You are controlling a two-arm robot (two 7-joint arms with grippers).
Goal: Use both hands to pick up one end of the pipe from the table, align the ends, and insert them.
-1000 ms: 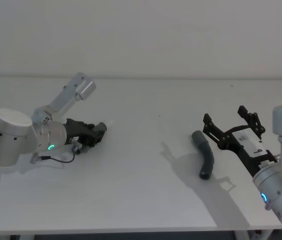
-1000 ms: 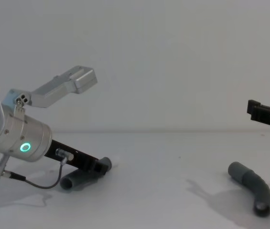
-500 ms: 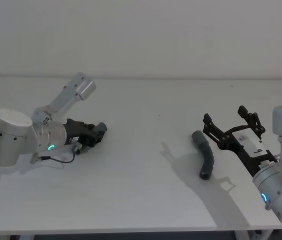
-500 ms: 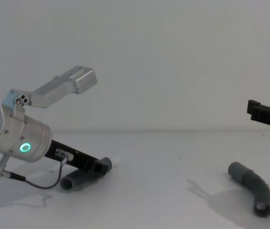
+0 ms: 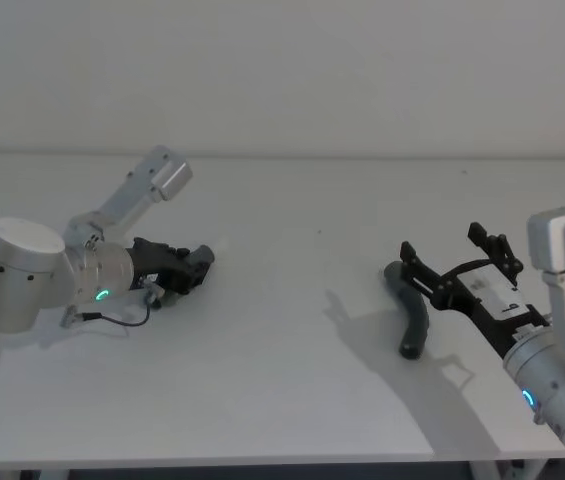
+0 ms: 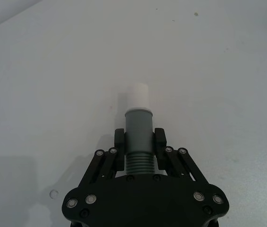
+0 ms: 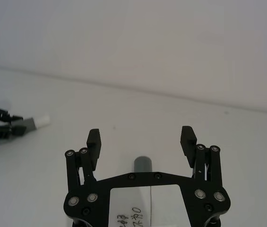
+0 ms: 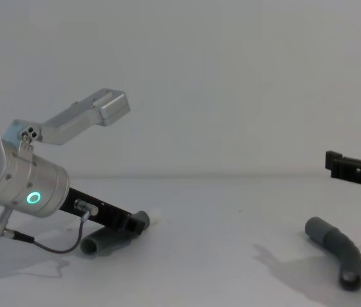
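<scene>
Your left gripper (image 5: 198, 262) sits low over the left side of the table (image 5: 282, 390). Its jaws pinch one hose piece (image 6: 138, 158) on the smooth grey cuff (image 6: 138, 124) just ahead of the ribs. The narrower white tip (image 6: 137, 96) pokes out past the fingers toward the table's middle, and the piece's ribbed tail lies on the surface. Your right gripper (image 5: 442, 242) hangs over the right side with its jaws spread wide, gripping nothing. The second hose piece (image 5: 417, 318) lies bent on the table just left of and below it, untouched, with its far end showing between the open fingers in the right wrist view. The two pieces lie well apart
</scene>
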